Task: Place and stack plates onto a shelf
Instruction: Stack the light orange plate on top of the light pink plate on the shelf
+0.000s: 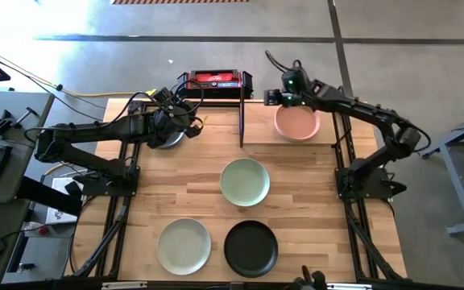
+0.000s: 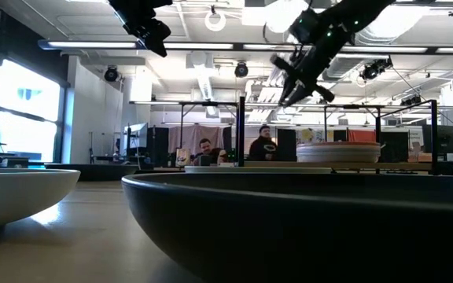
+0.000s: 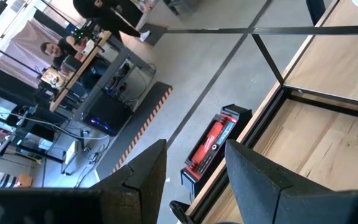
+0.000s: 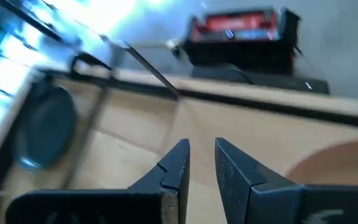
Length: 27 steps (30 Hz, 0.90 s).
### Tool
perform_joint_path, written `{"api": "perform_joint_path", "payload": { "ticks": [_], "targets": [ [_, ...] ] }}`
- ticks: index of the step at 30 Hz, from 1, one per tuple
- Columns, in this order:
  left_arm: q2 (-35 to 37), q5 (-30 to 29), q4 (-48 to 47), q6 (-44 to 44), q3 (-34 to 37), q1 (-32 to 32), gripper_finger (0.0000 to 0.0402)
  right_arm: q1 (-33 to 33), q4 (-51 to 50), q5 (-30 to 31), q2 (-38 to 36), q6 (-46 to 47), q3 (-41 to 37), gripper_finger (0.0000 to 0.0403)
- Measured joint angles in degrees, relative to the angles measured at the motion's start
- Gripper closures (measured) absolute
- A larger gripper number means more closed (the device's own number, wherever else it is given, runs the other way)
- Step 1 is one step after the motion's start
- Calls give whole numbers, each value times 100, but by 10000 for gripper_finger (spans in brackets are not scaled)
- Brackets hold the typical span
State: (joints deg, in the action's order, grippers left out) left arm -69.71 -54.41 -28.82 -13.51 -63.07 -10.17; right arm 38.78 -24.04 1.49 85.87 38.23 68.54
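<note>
On the shelf (image 1: 260,133), by its upright black bar (image 1: 242,121), sits a stack topped by a peach-pink plate (image 1: 298,123); the low view shows the stack (image 2: 338,151) as several plates. My right gripper (image 1: 274,97) hovers open just beyond the stack's far-left rim, raised above it (image 2: 297,79). My left gripper (image 1: 185,113) is open and raised high (image 2: 152,31) at the table's far left, over a dark plate (image 1: 166,138) that the arm mostly hides. A sage green plate (image 1: 245,181), a pale plate (image 1: 184,246) and a black plate (image 1: 250,248) lie flat on the table.
A red and black box (image 1: 216,79) stands beyond the table's far edge. Bare wood lies between the green plate and the shelf. The arm bases and black frame rails (image 1: 119,201) run along both table sides. People sit in the room beyond (image 2: 262,145).
</note>
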Motion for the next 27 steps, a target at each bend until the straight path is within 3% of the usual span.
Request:
{"api": "perform_joint_path", "payload": {
  "ticks": [15, 27],
  "targets": [
    [0, 7, 0, 1, 0, -2, 247, -200, -949, -607, 883, 71, 97, 346],
    [-2, 6, 0, 1, -2, -4, 247, -238, -1386, -303, 1029, 29, 97, 346]
  ]
}}
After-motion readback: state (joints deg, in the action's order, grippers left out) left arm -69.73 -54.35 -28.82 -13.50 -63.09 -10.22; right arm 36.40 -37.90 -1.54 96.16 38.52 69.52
